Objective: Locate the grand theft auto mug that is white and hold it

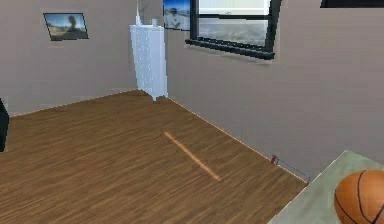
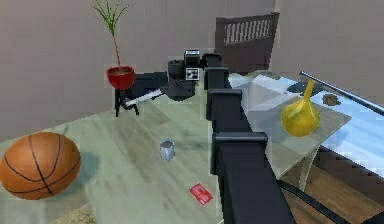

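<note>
basketball (image 2: pixel 40 165) is lying nearest, on the pale bench (image 2: pixel 120 140). small whitish mug (image 2: pixel 167 150) is standing upright mid-bench, just left of the arm (image 2: pixel 235 140), with a flat red item (image 2: pixel 201 193) lying nearer the camera. yellow vase (image 2: pixel 300 115) is standing right of the arm. red potted plant (image 2: pixel 121 76) is sitting toward the far edge, right by the gripper (image 2: pixel 148 96). whether the gripper is holding anything, and how its fingers are set, cannot be told. arm is reaching straight out across the bench, beyond the mug.
</note>
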You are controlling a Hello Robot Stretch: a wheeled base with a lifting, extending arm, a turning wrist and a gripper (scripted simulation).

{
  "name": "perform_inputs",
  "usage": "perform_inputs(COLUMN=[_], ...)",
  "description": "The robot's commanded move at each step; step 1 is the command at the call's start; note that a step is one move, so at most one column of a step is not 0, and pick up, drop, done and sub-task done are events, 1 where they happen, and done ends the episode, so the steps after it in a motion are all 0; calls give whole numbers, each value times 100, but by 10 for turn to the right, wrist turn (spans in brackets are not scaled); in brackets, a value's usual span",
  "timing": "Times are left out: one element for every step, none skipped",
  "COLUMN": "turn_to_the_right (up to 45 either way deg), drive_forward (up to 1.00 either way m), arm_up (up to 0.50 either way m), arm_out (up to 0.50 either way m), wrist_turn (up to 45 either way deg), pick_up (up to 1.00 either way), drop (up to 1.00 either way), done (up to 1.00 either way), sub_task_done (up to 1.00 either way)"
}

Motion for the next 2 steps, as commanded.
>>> perform_inputs(turn_to_the_right=[0,0], drive_forward=[0,0], arm_up=[0,-28], arm_out=[0,0], wrist_turn=[210,0], pick_up=[0,0], drop=[0,0], done=[0,0], sub_task_done=[0,0])
